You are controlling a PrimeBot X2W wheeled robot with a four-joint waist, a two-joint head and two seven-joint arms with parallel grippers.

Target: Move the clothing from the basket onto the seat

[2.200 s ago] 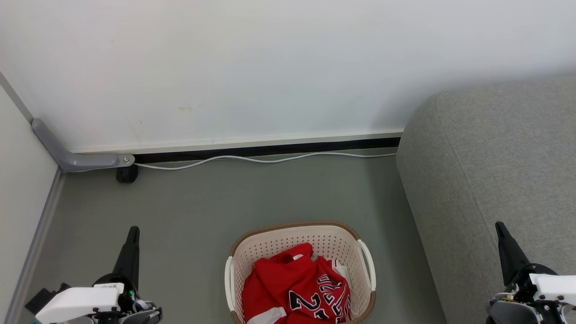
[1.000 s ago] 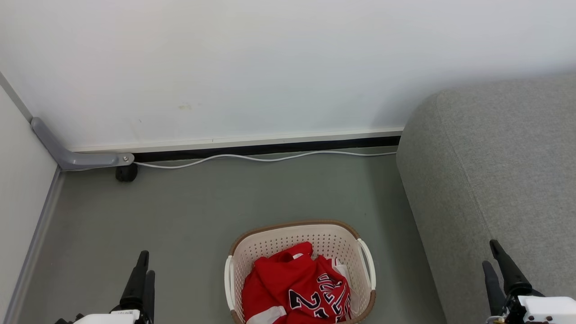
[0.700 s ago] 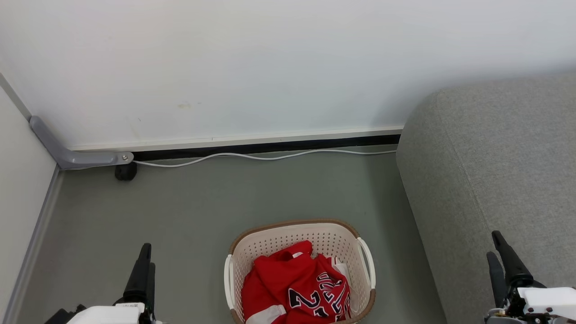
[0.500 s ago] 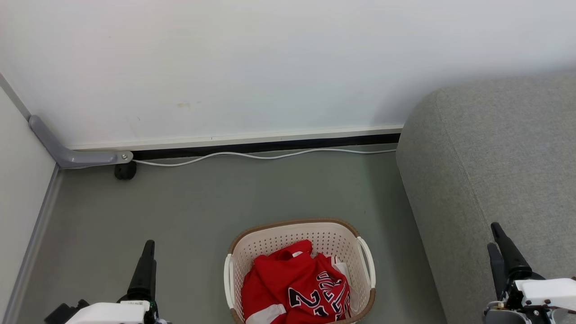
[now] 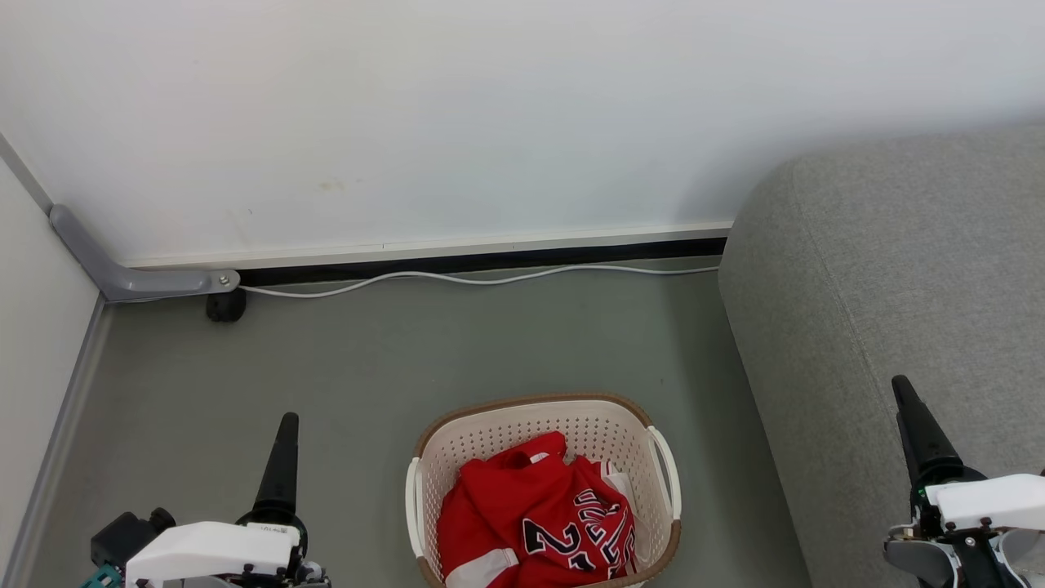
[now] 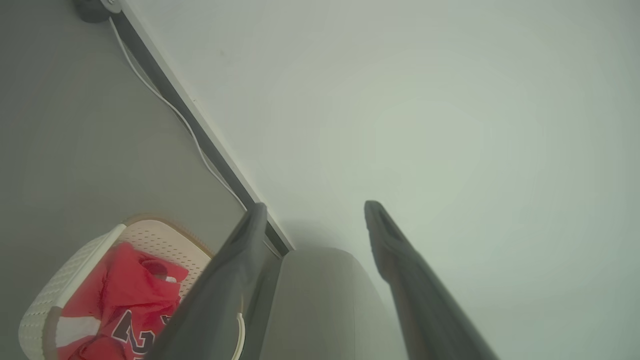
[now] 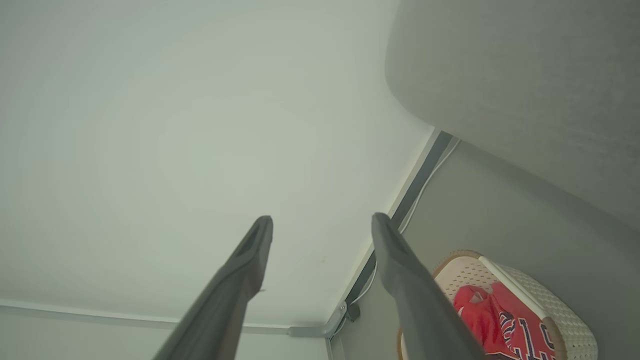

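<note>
My left gripper (image 6: 316,207), at seven o'clock in the head view, has its jaws spread wide with nothing in them. My right gripper (image 7: 322,219), at four o'clock, is the same. Between them at six o'clock, the red jersey (image 5: 535,523) lies crumpled inside the cream laundry basket (image 5: 531,402) on the grey floor (image 5: 408,351). The grey upholstered seat (image 5: 882,269) stands at three o'clock, near the basket but not touching it.

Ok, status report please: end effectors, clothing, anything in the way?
Left end effector open, empty; right end effector the same. Clothing in basket, seat to its right. Nothing in the way.
</note>
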